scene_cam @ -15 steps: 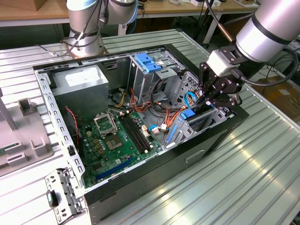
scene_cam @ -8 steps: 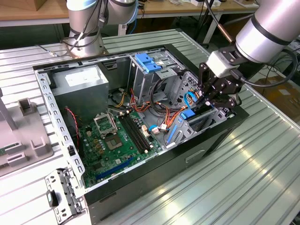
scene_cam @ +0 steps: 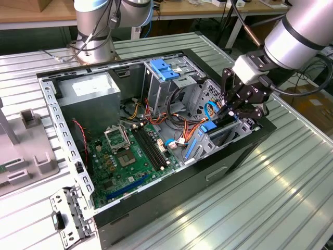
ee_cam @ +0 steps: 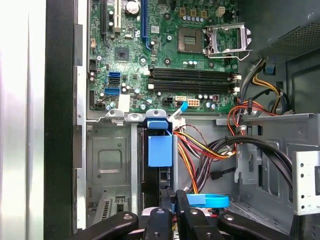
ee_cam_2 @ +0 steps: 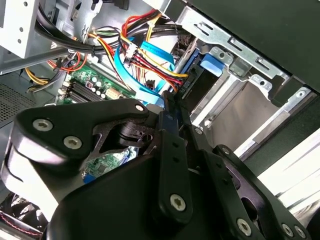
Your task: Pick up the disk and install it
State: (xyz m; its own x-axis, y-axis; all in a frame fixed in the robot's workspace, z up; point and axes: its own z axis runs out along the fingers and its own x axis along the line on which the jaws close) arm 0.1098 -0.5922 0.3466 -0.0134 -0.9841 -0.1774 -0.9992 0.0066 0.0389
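Observation:
The disk (ee_cam: 160, 149) stands on edge in a slot of the grey drive cage (ee_cam: 107, 160) at the front corner of the open computer case (scene_cam: 218, 172). Its blue side rail faces the first wrist view and also shows in the exterior view (scene_cam: 209, 126). My gripper (scene_cam: 232, 113) reaches down into the case at the exterior view's right. Its black fingers are closed together on the disk's thin edge (ee_cam: 172, 202), beside a blue cable. In the second wrist view the gripper (ee_cam_2: 167, 107) points into the same cage.
Bundles of red, yellow and black cables (scene_cam: 179, 127) run beside the cage. The green motherboard (scene_cam: 125, 156) lies on the case floor. A grey power supply box (scene_cam: 88, 92) and an upper cage with a blue latch (scene_cam: 164, 70) stand behind. A grey fixture (scene_cam: 26, 148) sits at the exterior view's left.

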